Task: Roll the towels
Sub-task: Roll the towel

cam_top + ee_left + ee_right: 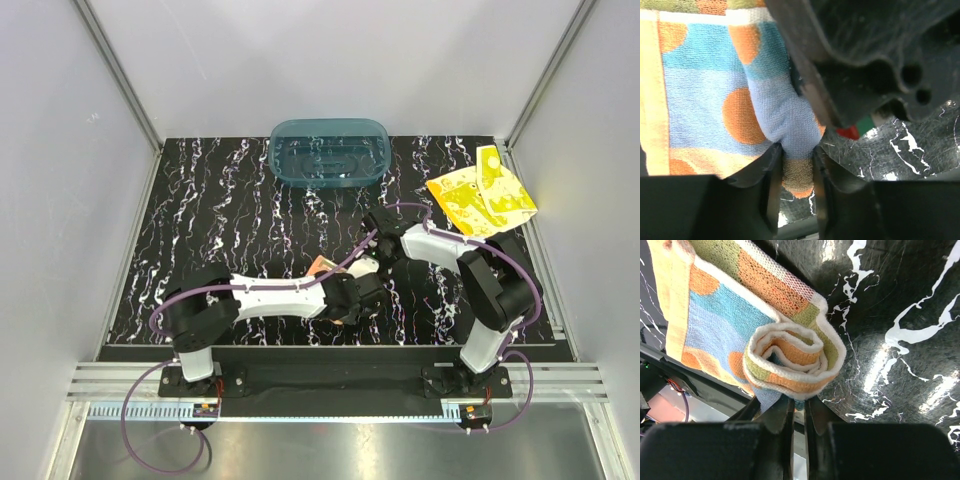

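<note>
Look — left gripper (797,167) and right gripper (799,412) both pinched the dotted towel (715,315), partly rolled. Far right corner, the yellow towel (480,198) lay flat — unstarted.

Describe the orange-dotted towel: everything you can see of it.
The dotted towel is woven-looking cloth, light blue and yellow with big orange dots and a pale border. One end is wound into a loose spiral roll; the rest is unrolled. It sits low over the black marbled table, between the arms. The left gripper pinches a bunched fold; the right gripper nips the roll's lower edge.
</note>
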Available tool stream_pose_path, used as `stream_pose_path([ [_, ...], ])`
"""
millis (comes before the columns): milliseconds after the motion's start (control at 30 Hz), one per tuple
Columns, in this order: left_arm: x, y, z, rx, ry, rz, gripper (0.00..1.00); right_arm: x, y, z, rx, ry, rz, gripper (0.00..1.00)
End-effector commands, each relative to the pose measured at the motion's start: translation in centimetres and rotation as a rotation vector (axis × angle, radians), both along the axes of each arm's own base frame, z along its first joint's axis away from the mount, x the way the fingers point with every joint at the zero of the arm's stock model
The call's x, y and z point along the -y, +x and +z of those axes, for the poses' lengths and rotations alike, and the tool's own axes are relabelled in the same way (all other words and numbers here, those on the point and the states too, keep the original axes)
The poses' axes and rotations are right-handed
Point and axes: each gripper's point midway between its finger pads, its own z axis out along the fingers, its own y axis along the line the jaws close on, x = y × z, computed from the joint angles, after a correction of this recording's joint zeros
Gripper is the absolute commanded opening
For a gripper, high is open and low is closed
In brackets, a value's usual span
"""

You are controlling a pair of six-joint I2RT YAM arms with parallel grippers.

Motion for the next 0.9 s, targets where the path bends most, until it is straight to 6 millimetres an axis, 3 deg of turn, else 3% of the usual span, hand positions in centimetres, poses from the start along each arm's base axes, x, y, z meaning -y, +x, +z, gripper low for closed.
stream_pose_path([
  [0,-0.3,0.2,-2.3,-0.004,0.025,0.005,0.25,-1.2,-0.6,1.4,0.006,0.043,0.056,0.00],
  [67,-0.7,0.2,-2.3,0.001,0.025,0.008,0.17,-1.2,-0.7,1.6,0.004,0.049,0.063,0.02],
  [133,-0.9,-0.3,-1.9,-0.015,0.000,-0.005,0.10,-1.1,-0.7,1.5,0.005,0.039,0.081,0.11],
  [167,-0.3,-0.4,-1.6,-0.018,-0.040,-0.025,0.10,-0.9,-0.9,1.4,-0.006,0.029,0.093,0.19],
  [200,-0.7,-0.9,-1.9,-0.039,-0.050,-0.038,0.09,-0.7,-0.8,1.4,0.000,0.021,0.104,0.33],
  [300,-0.3,-1.6,-1.4,-0.095,-0.131,-0.055,0.08,-0.5,0.1,1.9,0.019,0.012,0.096,0.58],
  [333,0.0,-1.8,-0.8,-0.117,-0.169,-0.062,0.07,-0.7,1.0,2.6,0.047,0.015,0.088,0.62],
  [633,0.2,-2.2,0.2,-0.243,-0.390,-0.023,0.04,0.2,7.9,7.7,0.142,0.038,0.018,0.70],
  [867,-0.5,-1.9,1.3,-0.341,-0.565,0.012,0.03,2.0,9.9,9.3,0.181,0.085,-0.037,0.72],
])
